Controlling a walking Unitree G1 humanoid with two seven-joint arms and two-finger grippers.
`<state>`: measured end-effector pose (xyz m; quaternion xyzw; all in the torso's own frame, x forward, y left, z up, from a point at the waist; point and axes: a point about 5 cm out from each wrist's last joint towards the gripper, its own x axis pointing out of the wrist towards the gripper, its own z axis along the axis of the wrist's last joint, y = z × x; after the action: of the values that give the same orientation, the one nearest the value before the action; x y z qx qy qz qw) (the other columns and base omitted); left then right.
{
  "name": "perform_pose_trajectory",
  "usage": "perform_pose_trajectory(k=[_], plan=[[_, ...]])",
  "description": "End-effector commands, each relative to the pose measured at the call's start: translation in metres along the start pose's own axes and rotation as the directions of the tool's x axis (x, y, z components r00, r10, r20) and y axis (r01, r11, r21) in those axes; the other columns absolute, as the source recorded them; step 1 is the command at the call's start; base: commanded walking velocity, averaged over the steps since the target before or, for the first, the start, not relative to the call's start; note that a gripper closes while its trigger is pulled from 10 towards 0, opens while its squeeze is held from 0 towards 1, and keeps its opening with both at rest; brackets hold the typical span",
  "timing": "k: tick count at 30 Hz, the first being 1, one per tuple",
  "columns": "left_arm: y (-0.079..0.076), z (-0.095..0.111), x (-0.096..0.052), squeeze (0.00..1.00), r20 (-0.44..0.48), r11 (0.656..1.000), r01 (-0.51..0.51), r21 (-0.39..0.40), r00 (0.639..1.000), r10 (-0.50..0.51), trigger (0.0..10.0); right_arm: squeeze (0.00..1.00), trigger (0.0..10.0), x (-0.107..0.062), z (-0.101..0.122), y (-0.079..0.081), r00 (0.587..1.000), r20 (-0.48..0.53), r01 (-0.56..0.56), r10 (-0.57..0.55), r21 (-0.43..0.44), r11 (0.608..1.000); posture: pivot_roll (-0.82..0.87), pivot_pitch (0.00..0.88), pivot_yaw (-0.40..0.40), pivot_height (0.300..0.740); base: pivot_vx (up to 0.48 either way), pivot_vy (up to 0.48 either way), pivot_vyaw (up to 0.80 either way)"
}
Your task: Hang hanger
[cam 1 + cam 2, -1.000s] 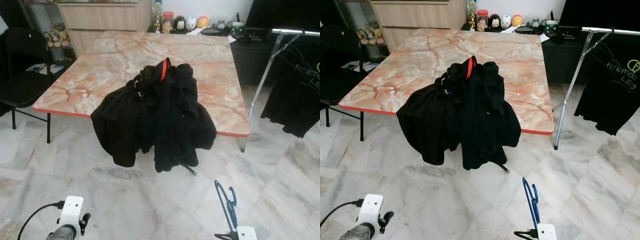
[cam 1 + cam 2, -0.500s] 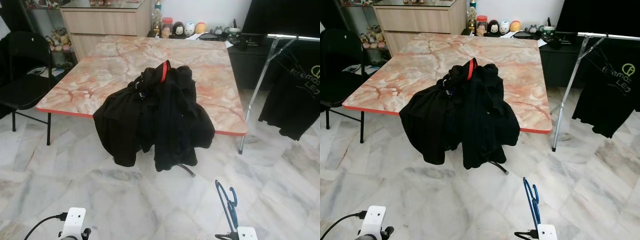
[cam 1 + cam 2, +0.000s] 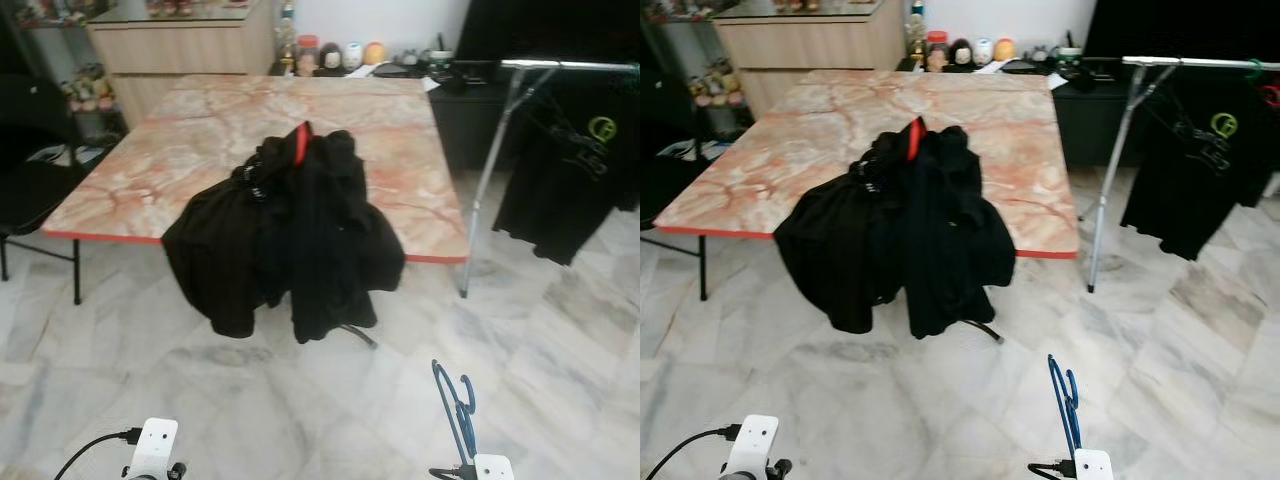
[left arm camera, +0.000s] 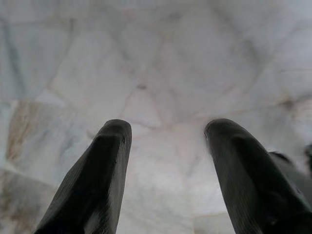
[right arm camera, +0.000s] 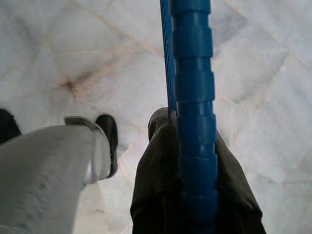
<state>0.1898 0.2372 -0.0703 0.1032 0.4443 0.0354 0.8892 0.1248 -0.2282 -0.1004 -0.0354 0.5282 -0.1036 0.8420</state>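
Note:
A blue plastic hanger point(image 3: 455, 408) stands upright at the bottom of the eye views, held at about table-top height. In the right wrist view my right gripper point(image 5: 187, 134) is shut on the hanger point(image 5: 194, 92), with one black finger point(image 5: 158, 175) pressed against its ribbed bar. A silver clothes rail point(image 3: 570, 66) stands at the far right, with a black T-shirt point(image 3: 562, 170) hanging from it. My left gripper point(image 4: 168, 141) is open and holds nothing; its two fingers point(image 4: 100, 175) point at bare floor. The left wrist mount point(image 3: 156, 446) is at the bottom left.
A marble-topped table point(image 3: 150, 160) with a red edge stands ahead, and a heap of black clothes point(image 3: 290, 230) spills over its front edge. A black chair point(image 3: 25, 180) is at the left. A wooden cabinet point(image 3: 180, 45) stands behind. Pale marble floor point(image 3: 560, 360) lies between me and the rail.
The camera has turned to the right, bringing more of the rail and T-shirt into view. The left wrist sits lower in the picture than a second ago. The hanger stays held.

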Motion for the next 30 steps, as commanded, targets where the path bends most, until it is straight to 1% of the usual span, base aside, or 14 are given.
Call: perform_pose_trajectory(k=[1,5,14,16,21,30], plan=[[0.001,-0.0066,-0.0011,0.0,-0.023,1.0,0.01,0.023,1.0,-0.01,10.0,0.0,10.0,0.0003,0.0024,0.0014,1.0,0.008,-0.007,0.007,0.008,1.0,-0.11,0.0,0.012,0.74,0.0,-0.379,-0.8],[0.0018,-0.0084,-0.0015,0.0,-0.028,1.0,0.008,0.024,1.0,-0.007,10.0,0.0,10.0,0.0002,0.0014,0.0018,1.0,0.004,-0.009,0.009,-0.001,1.0,-0.12,0.0,0.017,0.74,0.0,-0.379,-0.8],[0.0034,-0.0114,-0.0024,0.0,-0.033,1.0,0.016,0.018,0.999,-0.016,10.0,0.0,10.0,-0.0002,0.0012,0.0036,1.0,0.022,-0.017,0.017,0.011,1.0,-0.11,0.0,0.027,0.74,0.0,-0.378,0.0],[0.0029,-0.0111,-0.0024,0.0,-0.027,1.0,0.015,0.001,1.0,-0.015,10.0,0.0,10.0,-0.0002,0.001,0.0038,1.0,0.021,-0.018,0.018,0.013,1.0,-0.11,0.0,0.027,0.74,0.0,-0.371,0.0],[-0.0001,-0.0095,-0.0019,0.0,-0.023,1.0,0.029,0.009,0.999,-0.029,10.0,0.0,10.0,-0.0002,0.0012,0.004,1.0,0.022,-0.019,0.019,0.022,1.0,-0.11,0.0,0.028,0.74,0.0,-0.367,0.0],[-0.0006,-0.0061,-0.0012,0.0,-0.012,1.0,0.023,0.007,1.0,-0.023,10.0,0.0,10.0,0.0001,0.0028,0.0037,1.0,0.024,-0.019,0.019,0.013,1.0,-0.11,0.0,0.025,0.74,0.0,-0.358,0.0]])
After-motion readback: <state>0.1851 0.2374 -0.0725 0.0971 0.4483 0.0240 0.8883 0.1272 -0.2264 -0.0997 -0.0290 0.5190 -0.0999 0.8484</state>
